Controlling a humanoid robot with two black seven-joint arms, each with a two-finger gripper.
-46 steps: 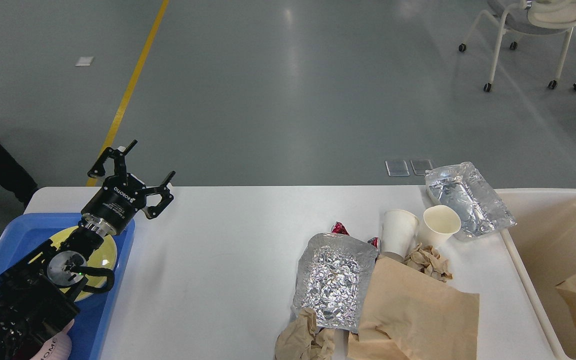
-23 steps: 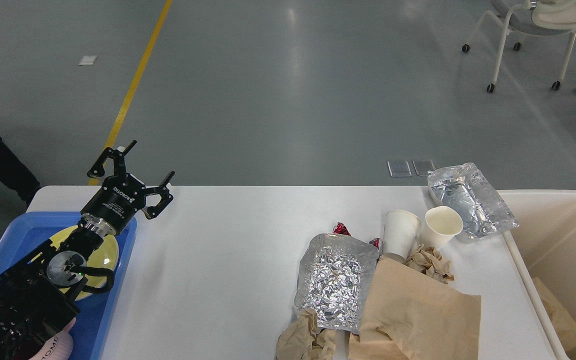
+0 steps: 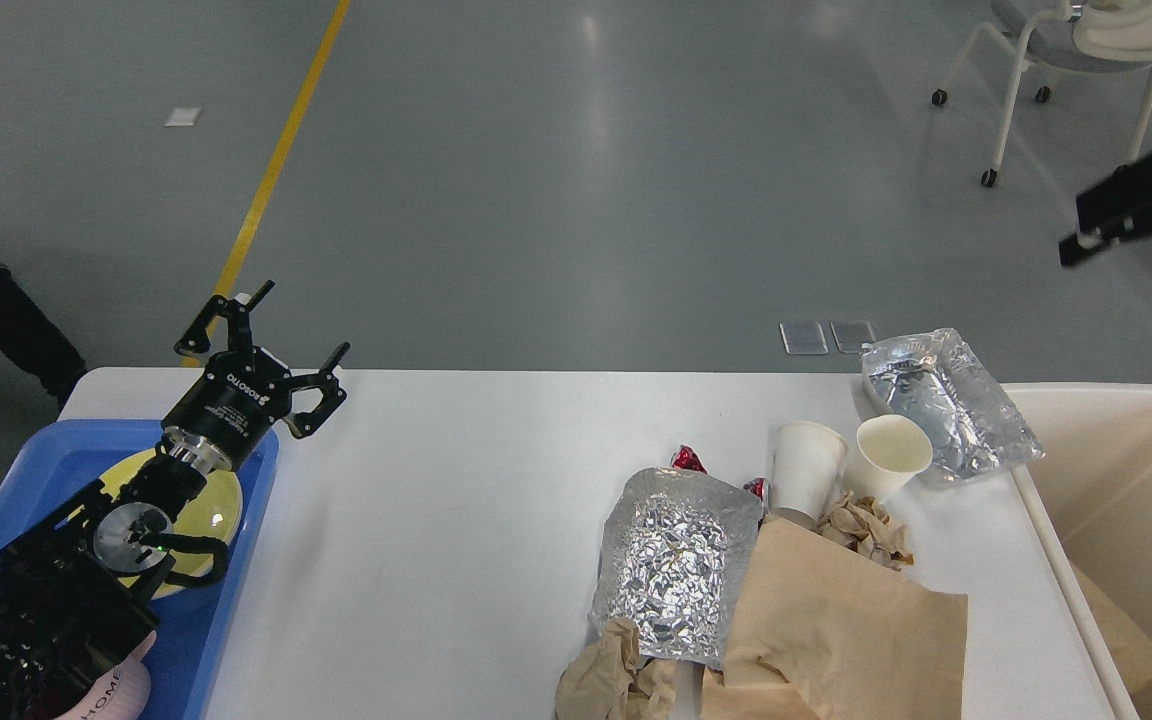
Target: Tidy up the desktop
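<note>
White desktop (image 3: 456, 520), long axis left to right; left tool (image 3: 271, 345) spread open, empty; right tool (image 3: 1131, 215) blurred, state unclear.

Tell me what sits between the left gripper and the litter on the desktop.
Nothing visible. The left gripper, open, hangs over the blue tray's far corner. Bare desktop runs from there to the foil sheet, brown paper bag and two paper cups.
</note>
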